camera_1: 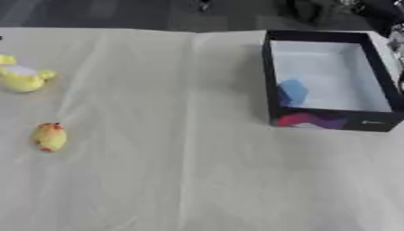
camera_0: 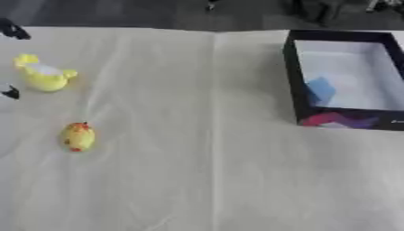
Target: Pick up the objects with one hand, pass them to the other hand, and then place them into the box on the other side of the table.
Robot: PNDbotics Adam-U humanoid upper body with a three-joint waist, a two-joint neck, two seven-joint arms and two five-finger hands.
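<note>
Logging: yellow duck and chick sit left, box upper right, forcing your handover; left hand barely shows, grip unreadable.

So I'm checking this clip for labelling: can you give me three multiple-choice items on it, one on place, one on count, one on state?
1. Where is the box?
A. far right
B. near left
C. centre

2. How many yellow toys lie on the table?
A. one
B. two
C. four

3. What does the box hold?
A. nothing
B. a yellow toy
C. a blue thing

Answers:
1 A, it sits by the far right edge.
2 B, a yellow toy far left and a smaller yellow toy nearer.
3 C, a blue thing lies inside.
</note>
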